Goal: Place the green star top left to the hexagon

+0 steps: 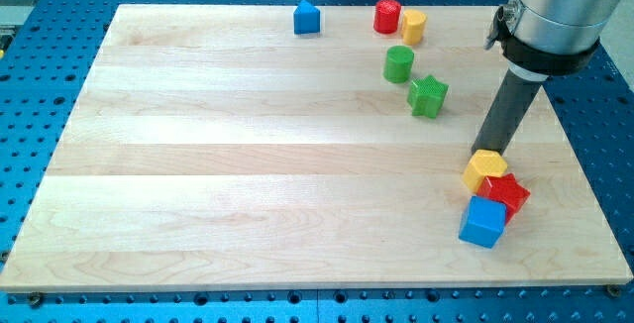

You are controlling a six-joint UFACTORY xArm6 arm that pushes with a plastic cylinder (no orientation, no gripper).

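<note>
Plainly no jaws: my tip (484,152) touches the yellow hexagon (484,169) on the wooden board (248,164).

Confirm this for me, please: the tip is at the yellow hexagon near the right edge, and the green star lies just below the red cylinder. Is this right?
One detail is wrong. The camera view shows the green star just below the green cylinder, not the red cylinder, which stands nearer the top edge. The rest holds: my tip is at the yellow hexagon near the right edge.
</note>
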